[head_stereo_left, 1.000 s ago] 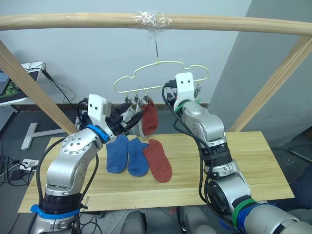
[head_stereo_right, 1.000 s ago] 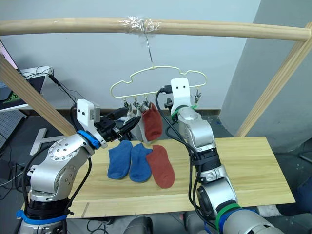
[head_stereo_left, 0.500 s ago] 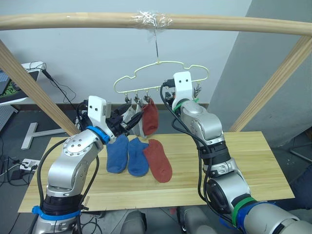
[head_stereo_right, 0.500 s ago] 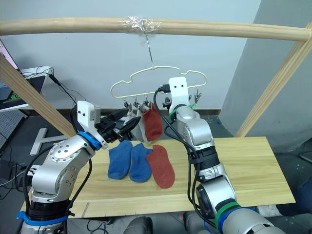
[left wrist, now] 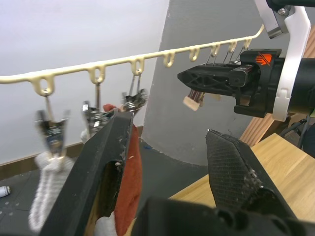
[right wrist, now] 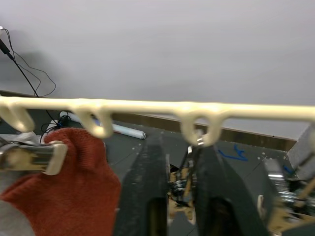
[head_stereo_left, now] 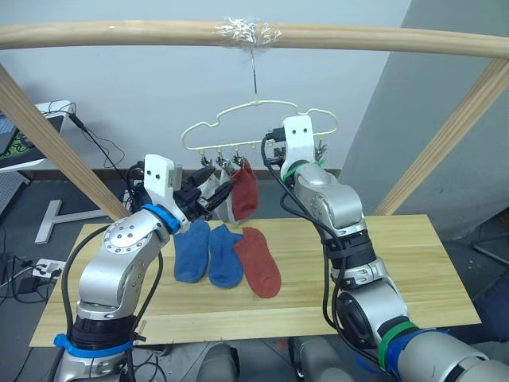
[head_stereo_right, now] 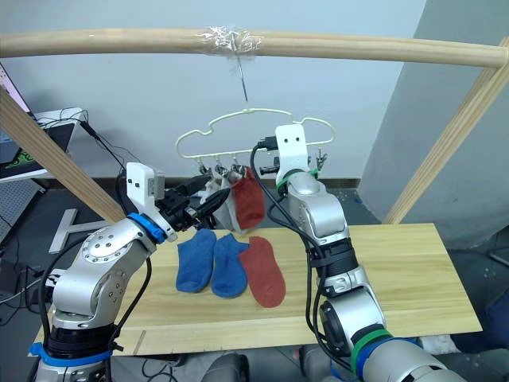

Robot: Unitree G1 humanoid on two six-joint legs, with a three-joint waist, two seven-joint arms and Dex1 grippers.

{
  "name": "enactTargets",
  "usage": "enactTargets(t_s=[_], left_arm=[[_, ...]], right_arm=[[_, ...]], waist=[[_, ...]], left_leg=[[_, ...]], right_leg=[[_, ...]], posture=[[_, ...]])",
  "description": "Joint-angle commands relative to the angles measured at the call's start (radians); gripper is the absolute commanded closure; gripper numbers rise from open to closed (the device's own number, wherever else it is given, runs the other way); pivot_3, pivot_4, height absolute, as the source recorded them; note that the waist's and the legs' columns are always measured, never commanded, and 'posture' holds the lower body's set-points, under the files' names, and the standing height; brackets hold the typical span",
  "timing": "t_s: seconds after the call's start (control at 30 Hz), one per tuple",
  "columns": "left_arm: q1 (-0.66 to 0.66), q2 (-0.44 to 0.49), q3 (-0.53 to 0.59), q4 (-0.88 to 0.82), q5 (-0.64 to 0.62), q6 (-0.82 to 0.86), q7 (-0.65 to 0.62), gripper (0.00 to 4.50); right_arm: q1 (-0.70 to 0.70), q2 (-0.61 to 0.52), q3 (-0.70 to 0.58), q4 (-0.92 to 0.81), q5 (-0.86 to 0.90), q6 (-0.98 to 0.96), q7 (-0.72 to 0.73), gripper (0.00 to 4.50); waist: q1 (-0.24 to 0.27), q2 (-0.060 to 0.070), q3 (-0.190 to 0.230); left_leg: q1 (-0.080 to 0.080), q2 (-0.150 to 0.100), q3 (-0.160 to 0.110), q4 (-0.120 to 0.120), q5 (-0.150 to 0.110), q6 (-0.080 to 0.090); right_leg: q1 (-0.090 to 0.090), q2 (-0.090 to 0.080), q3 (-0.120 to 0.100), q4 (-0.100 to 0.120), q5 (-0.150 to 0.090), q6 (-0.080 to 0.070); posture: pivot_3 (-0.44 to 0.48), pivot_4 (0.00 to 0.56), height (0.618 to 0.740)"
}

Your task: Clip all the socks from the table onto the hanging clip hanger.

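My right claw (right wrist: 178, 196) is up at the clip hanger (head_stereo_left: 238, 119), its fingers pinched on a metal clip (right wrist: 183, 189) beside the hung rust-red sock (head_stereo_left: 245, 191). My left claw (left wrist: 167, 162) is spread apart near the hung grey sock (left wrist: 44, 201). Two blue socks (head_stereo_left: 208, 253) and one rust-red sock (head_stereo_left: 258, 263) lie on the desk (head_stereo_left: 413, 270).

Both arms are raised with bent elbows. The left gripper (left wrist: 167, 142) holds its jaws wide apart; the right gripper (right wrist: 178, 189) has its jaws nearly together around a metal clip (right wrist: 181, 189).
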Motion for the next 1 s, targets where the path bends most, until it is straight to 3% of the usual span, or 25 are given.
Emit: enactTargets(t_s=[0.03, 0.47, 0.67, 1.0], left_arm=[[-0.001, 0.002, 0.005, -0.03, 0.008, -0.016, 0.004, 1.8], [-0.004, -0.002, 0.024, -0.033, -0.013, 0.036, 0.016, 1.8], [0.034, 0.0, 0.012, -0.04, -0.007, 0.056, 0.029, 0.03], [0.133, -0.078, -0.094, 0.082, 0.076, 0.091, 0.097, 0.03]], right_arm=[[-0.037, 0.013, 0.002, -0.017, -0.002, -0.021, 0.0, 4.43], [-0.039, 0.009, -0.002, -0.014, -0.007, -0.022, -0.013, 4.43], [-0.04, 0.007, -0.001, -0.014, -0.007, -0.02, -0.011, 4.43], [-0.043, 0.01, 0.002, -0.018, -0.004, -0.017, -0.003, 4.43]], waist=[[0.0, 0.0, 0.0], [0.0, 0.0, 0.0], [-0.001, 0.0, 0.0], [-0.001, 0.0, 0.0]], left_leg=[[0.0, 0.0, 0.0, 0.0, 0.0, 0.0], [0.0, 0.0, 0.0, 0.0, 0.0, 0.0], [0.0, 0.0, 0.0, 0.0, 0.0, 0.0], [0.0, 0.0, 0.0, 0.0, 0.0, 0.0]], right_leg=[[0.0, 0.0, 0.0, 0.0, 0.0, 0.0], [0.0, 0.0, 0.0, 0.0, 0.0, 0.0], [0.0, 0.0, 0.0, 0.0, 0.0, 0.0], [-0.001, 0.0, 0.0, 0.0, 0.0, 0.0]], posture=[[-0.09, 0.179, 0.74], [-0.095, 0.173, 0.74], [-0.094, 0.173, 0.74], [-0.092, 0.169, 0.74]])
